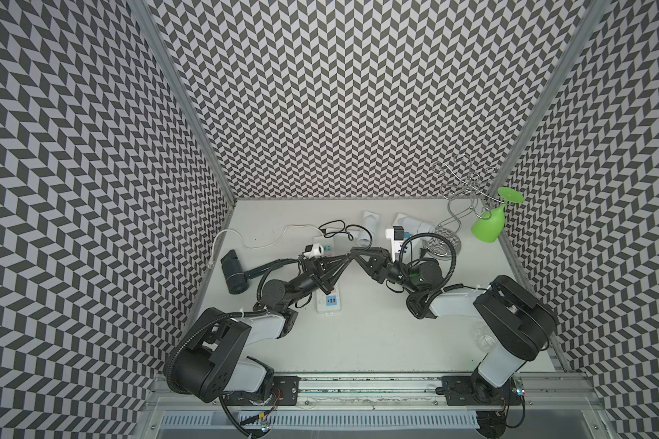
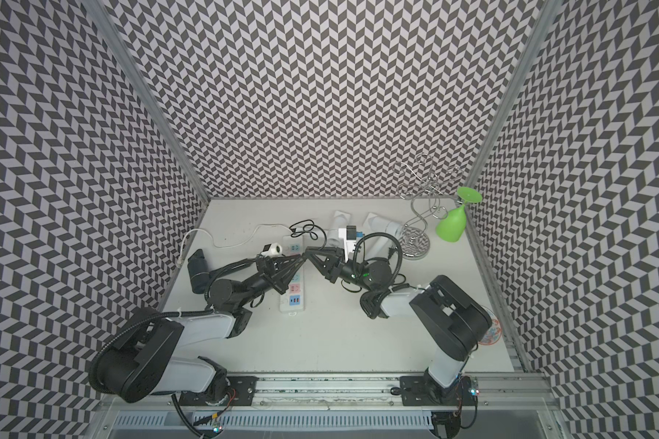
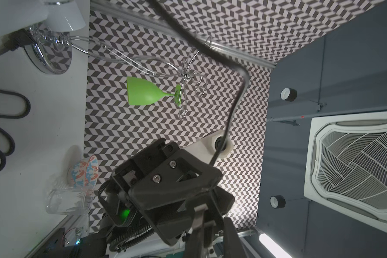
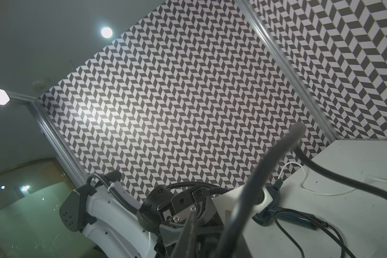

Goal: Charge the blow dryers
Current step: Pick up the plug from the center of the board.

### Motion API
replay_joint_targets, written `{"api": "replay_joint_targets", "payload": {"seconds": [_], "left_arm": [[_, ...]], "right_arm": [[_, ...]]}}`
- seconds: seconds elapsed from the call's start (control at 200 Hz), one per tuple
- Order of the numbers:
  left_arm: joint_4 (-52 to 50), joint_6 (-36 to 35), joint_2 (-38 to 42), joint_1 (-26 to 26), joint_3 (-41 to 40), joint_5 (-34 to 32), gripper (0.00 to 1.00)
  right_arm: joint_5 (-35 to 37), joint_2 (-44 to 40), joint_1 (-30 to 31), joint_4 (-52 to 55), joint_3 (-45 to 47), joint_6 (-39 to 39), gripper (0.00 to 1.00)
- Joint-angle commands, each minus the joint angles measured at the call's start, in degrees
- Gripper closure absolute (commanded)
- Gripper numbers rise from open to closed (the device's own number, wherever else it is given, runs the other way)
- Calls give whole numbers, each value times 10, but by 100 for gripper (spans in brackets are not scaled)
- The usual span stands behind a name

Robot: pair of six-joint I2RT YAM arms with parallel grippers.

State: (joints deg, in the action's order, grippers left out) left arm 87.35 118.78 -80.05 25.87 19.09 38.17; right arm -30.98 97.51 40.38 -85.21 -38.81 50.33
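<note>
The right tool (image 1: 355, 251) pinches narrow on a black cord (image 4: 264, 176), held high above the worktop, likely so the left tool (image 1: 347, 256) can meet it tip to tip (narrow too; its grip I cannot tell). The black blow dryer (image 1: 233, 275) lies left, two white blow dryers (image 1: 364, 237) behind on the worktop (image 1: 358, 342).
</note>
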Motion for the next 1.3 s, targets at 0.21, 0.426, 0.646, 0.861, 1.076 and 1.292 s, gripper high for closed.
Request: {"api": "replay_joint_targets", "payload": {"seconds": [0.21,0.426,0.646,0.861,1.076,1.292], "left_arm": [[188,21,-10,0,6,7,100],[187,-21,-16,-14,9,22,100],[188,-156,-26,-51,5,59,100],[187,-293,-40,-52,13,91,100],[166,-338,-32,-60,14,98,100],[187,-116,-33,-82,30,124,100]], "right_arm": [[-11,-9,6,-227,-7,15,90],[2,-18,-2,-226,9,69,54],[-97,-32,-43,-36,-15,203,1],[-145,-75,-45,207,-38,181,1],[-168,-131,-44,431,-86,70,1],[-120,-225,-45,447,-27,-202,4]]}}
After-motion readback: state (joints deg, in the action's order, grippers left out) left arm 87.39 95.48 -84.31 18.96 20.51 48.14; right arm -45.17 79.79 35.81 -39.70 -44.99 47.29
